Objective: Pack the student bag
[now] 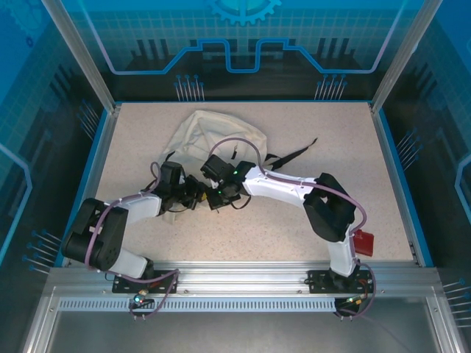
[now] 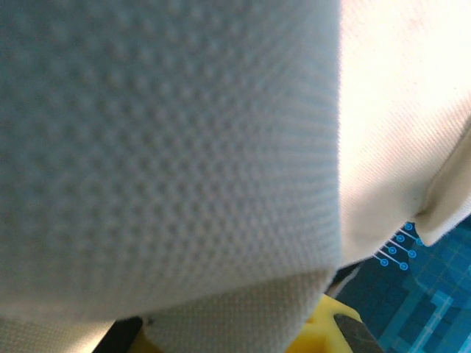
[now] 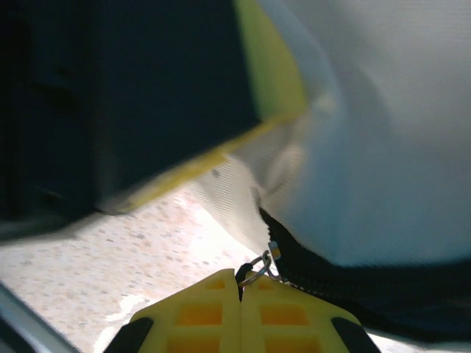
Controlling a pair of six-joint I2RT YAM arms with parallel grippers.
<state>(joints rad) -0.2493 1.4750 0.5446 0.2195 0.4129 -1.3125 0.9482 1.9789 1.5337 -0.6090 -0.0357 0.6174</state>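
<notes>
- Cream cloth of the student bag (image 2: 169, 147) hard up against the left wrist lens, a blurred weave. From above, lies crumpled at the middle of the table (image 1: 294, 235), just ahead of both arms, black straps (image 1: 291, 156) trailing right.
- Closed left gripper (image 1: 193, 193) at the bag's near edge, one yellow finger (image 2: 316, 331) peeking from under the cloth. Cannot tell whether any cloth is pinched.
- Beside it, right gripper (image 3: 241, 287), yellow fingers clamped together on the zip pull (image 3: 259, 266).
- Dark block (image 3: 110, 95) with a yellow-green edge, upper left in the right wrist view: too blurred to name.
- Black zip (image 3: 353, 290) running off right, cut by the frame edge; open or shut, not readable.
- Small red thing (image 1: 363, 243) by the right arm's base, too small to name.
- Step in hand, by judgement: working the zip. Next calls for a steady draw along the zip line, cloth held taut against snagging.
</notes>
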